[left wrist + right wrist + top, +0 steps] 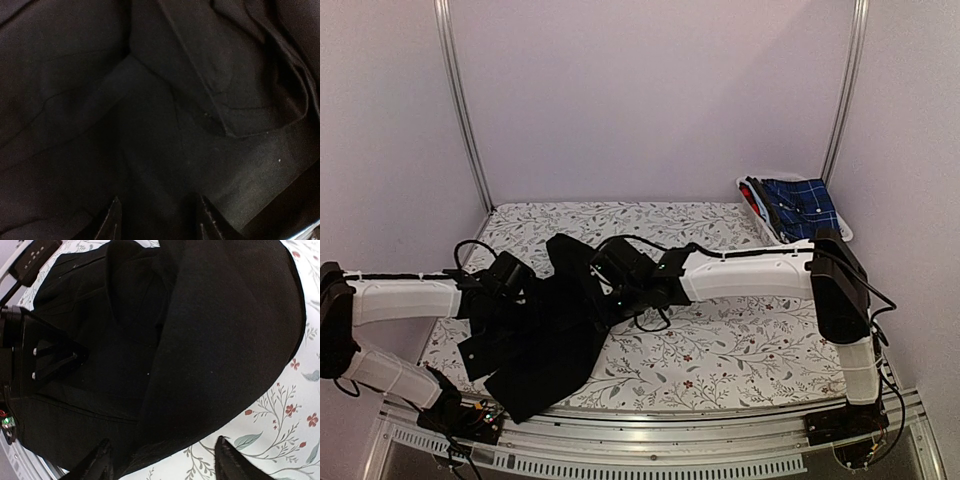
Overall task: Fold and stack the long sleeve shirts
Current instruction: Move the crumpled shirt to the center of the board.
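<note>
A black long sleeve shirt [542,335] lies crumpled on the left half of the floral table, its lower part reaching the near edge. My left gripper [508,276] hangs low over its left side. In the left wrist view only black folds [165,100] show, and the gripper [160,217] has its tips apart with cloth beneath them. My right gripper [612,272] is above the shirt's right edge. It stands open [165,462], straddling the hem [200,445] where black cloth meets the tablecloth. A blue plaid shirt [802,205] lies in the basket.
A white basket [765,235] stands at the back right corner. The floral tablecloth [740,340] stretches bare to the right of the shirt. Metal frame posts [465,110] rise at the back corners. A metal rail [650,430] runs along the near edge.
</note>
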Tool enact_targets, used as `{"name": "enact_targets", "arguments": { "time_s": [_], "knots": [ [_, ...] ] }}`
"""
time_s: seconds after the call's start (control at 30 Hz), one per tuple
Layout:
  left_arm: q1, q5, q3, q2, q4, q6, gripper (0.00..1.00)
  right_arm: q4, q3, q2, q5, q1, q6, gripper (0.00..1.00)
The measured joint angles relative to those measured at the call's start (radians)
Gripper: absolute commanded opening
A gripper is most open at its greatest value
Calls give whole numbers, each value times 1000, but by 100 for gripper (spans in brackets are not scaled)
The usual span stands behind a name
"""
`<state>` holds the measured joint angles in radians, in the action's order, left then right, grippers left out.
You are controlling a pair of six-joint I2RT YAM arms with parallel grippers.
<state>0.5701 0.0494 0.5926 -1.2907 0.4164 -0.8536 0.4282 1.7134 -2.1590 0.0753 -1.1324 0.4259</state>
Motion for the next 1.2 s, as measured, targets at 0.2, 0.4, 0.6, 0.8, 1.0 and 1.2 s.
{"name": "enact_targets", "arguments": {
  "time_s": [0.2,0.4,0.6,0.8,1.0,1.2],
  "knots": [
    [74,-42,12,-78,-45,-5,19,-8,-54,-3,13,24,36,11],
    [214,-115,154,-255,-98,-11,11,-6,-189,18,27,143,45,9],
    [320,-173,411,-437,-158,-14,27,-23,-246,81,19,330,11,30],
    [338,-134,474,-427,-163,-16,38,-21,-246,131,26,395,-40,52],
    [236,-26,326,-213,-119,-43,47,7,-237,214,48,289,-66,54],
    [118,12,161,-17,-93,-100,61,14,-223,222,18,193,-61,57]
  ]
}}
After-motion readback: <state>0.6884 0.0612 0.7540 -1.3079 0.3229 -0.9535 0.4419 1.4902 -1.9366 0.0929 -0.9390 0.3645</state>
